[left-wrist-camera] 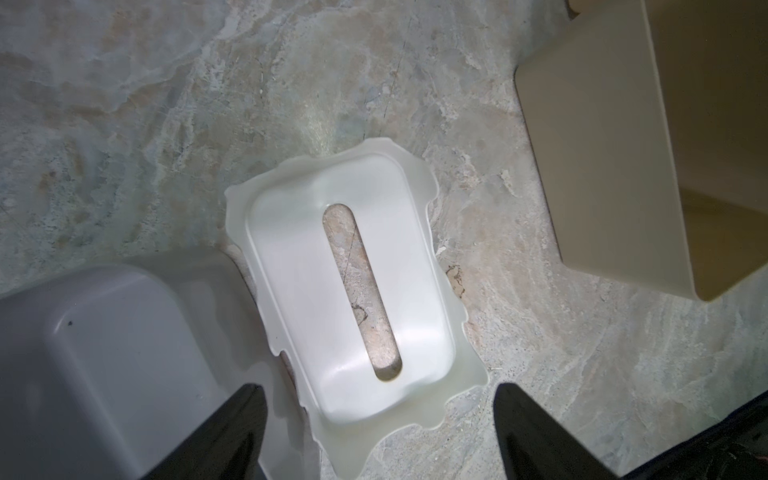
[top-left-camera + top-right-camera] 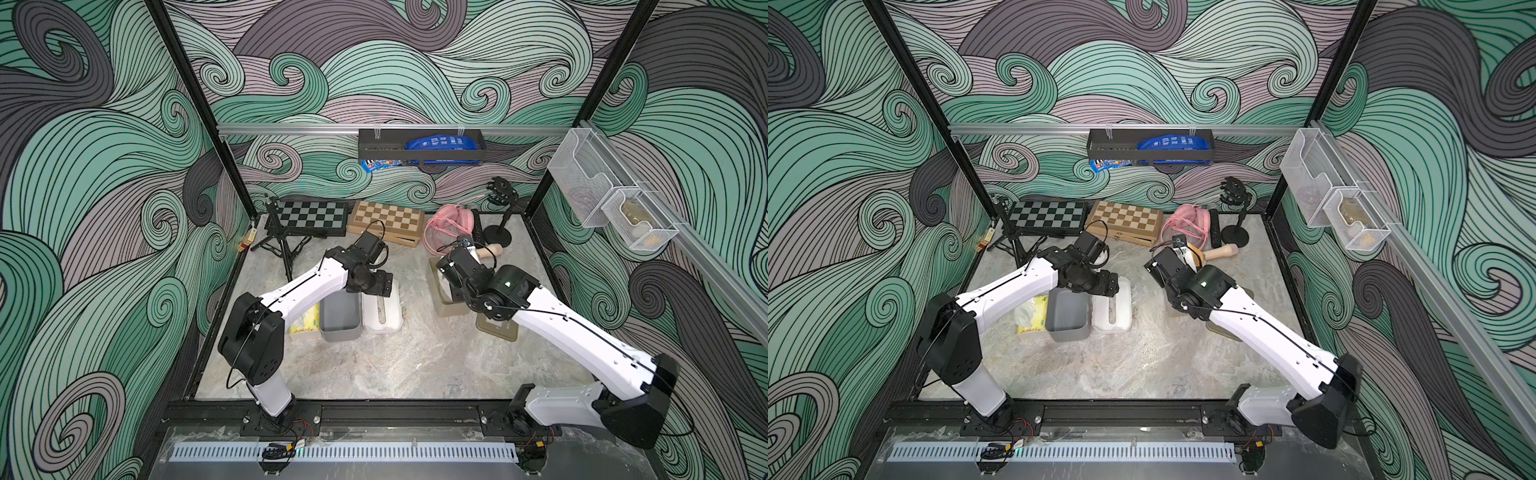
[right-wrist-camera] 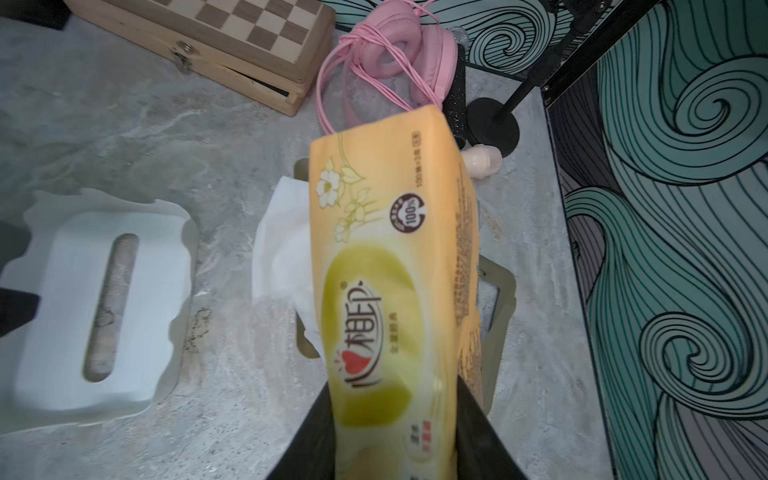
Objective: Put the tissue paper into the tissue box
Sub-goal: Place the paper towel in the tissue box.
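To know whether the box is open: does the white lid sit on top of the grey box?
No, the white lid lies flat on the table beside the grey box, whose top is open.

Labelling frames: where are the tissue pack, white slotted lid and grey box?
tissue pack (image 3: 386, 270), right wrist view, printed face
white slotted lid (image 1: 291, 270), left wrist view, beside slot
grey box (image 2: 338, 313), in a top view, inner floor

The orange-yellow film-wrapped tissue pack (image 3: 390, 291) is glossy, slightly crinkled plastic. The white tissue sheet (image 3: 282, 245) is soft, matt paper. The frosted white slotted lid (image 1: 345, 291) is smooth, half-translucent plastic with a mild sheen. The grey rectangular tub (image 1: 104, 353) is smooth satin plastic, and the beige box (image 1: 602, 166) is matt plastic. The marbled grey tabletop (image 1: 166, 124) looks stone-like and faintly scuffed. The chequered wooden case (image 3: 232, 37) is pale, matt wood with a shiny metal latch (image 3: 183, 56).
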